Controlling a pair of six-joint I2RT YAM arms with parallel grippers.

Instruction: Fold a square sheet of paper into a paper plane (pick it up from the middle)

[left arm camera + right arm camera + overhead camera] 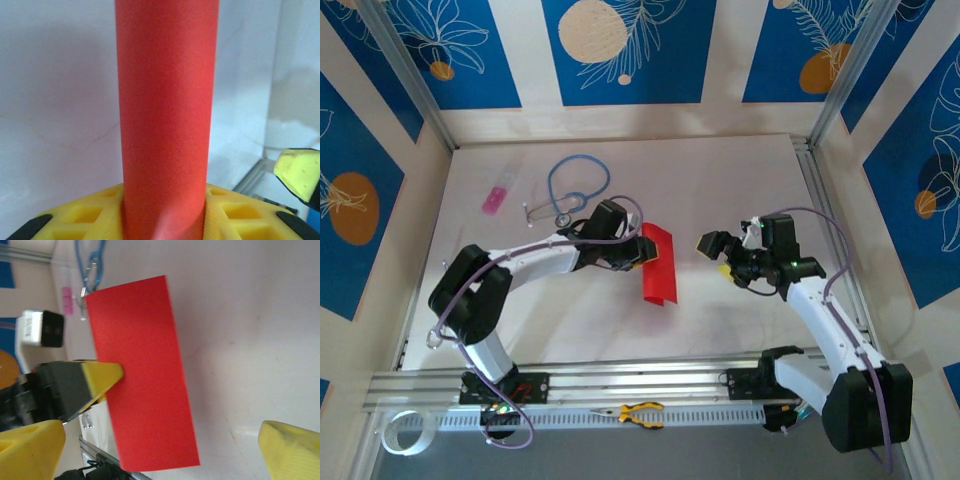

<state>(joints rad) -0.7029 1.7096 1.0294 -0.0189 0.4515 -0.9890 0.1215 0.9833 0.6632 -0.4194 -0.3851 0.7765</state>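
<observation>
The red sheet of paper [658,265] is lifted off the table in the middle and looks like a narrow rectangle, doubled over or bowed. My left gripper [642,250] is part open around its left edge. In the left wrist view the paper [167,115] rises as a rounded red column out of the yellow pads [235,212]. My right gripper [718,256] stands open just right of the paper, facing it and apart from it. The right wrist view has the paper [142,375] ahead, the left gripper's fingertip [100,377] on its edge, and my own fingertips [292,452] spread wide.
A blue stethoscope [575,190] and a small pink rectangular item [495,198] lie at the back left. Yellow-handled pliers [640,412] rest on the front rail, with a tape roll [400,432] at the front left. An aluminium post [835,90] borders the right side.
</observation>
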